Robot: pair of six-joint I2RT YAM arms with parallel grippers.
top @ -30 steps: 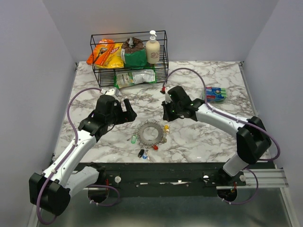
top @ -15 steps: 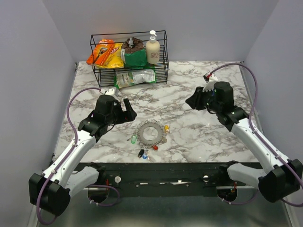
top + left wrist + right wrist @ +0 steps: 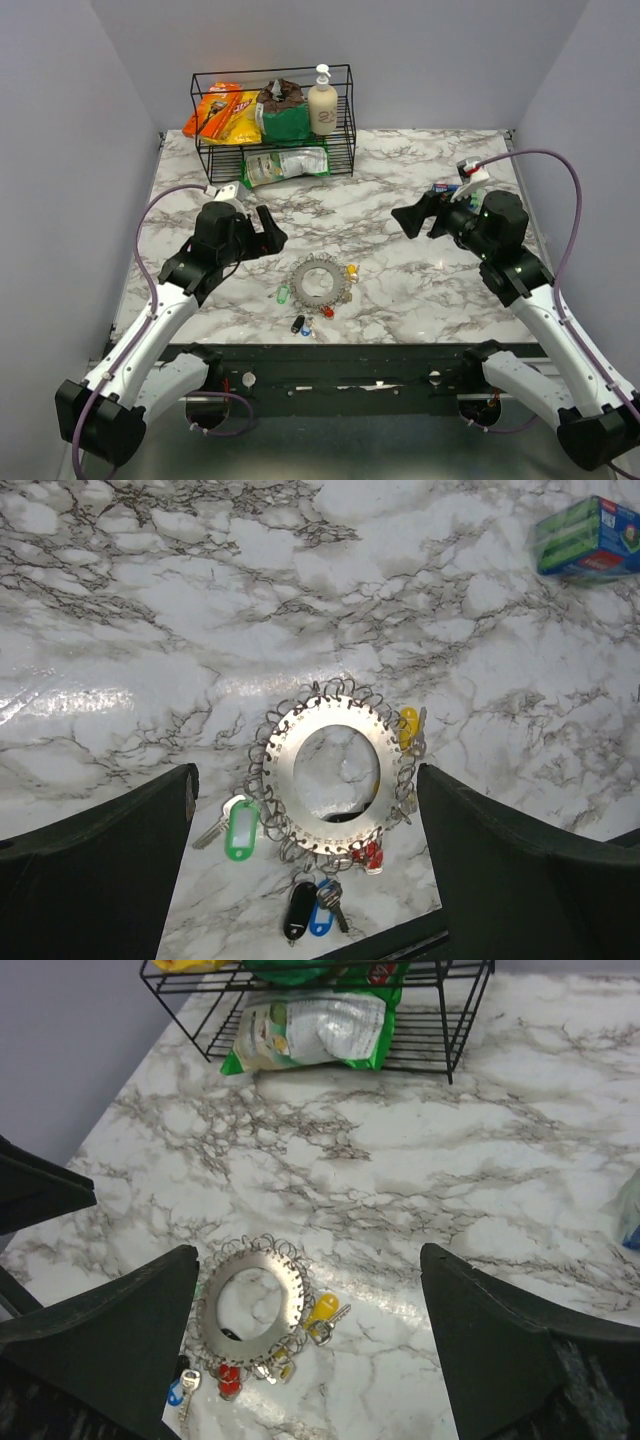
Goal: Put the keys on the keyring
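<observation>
The keyring [image 3: 318, 265], a flat grey notched ring with small wire loops round its rim, lies near the table's front edge. It also shows in both wrist views [image 3: 335, 710] [image 3: 293, 1300]. Keys lie round its rim: green [image 3: 240, 815], yellow [image 3: 322, 1310], red [image 3: 370, 855], black [image 3: 298, 910] and blue [image 3: 321, 917]. Whether each is hooked to a loop I cannot tell. My left gripper [image 3: 262, 228] hovers open to the ring's upper left. My right gripper [image 3: 420, 215] hangs open well to its right. Neither holds anything.
A black wire basket [image 3: 200, 110] at the back holds snack bags and a soap bottle [image 3: 322, 100]. A green-and-white packet [image 3: 288, 163] lies on its lower shelf. A blue-green box [image 3: 590, 535] sits at the right, partly behind my right arm.
My right arm has swung away from the keyring to the right side of the table, and its gripper has opened. The left arm has shifted only slightly.
</observation>
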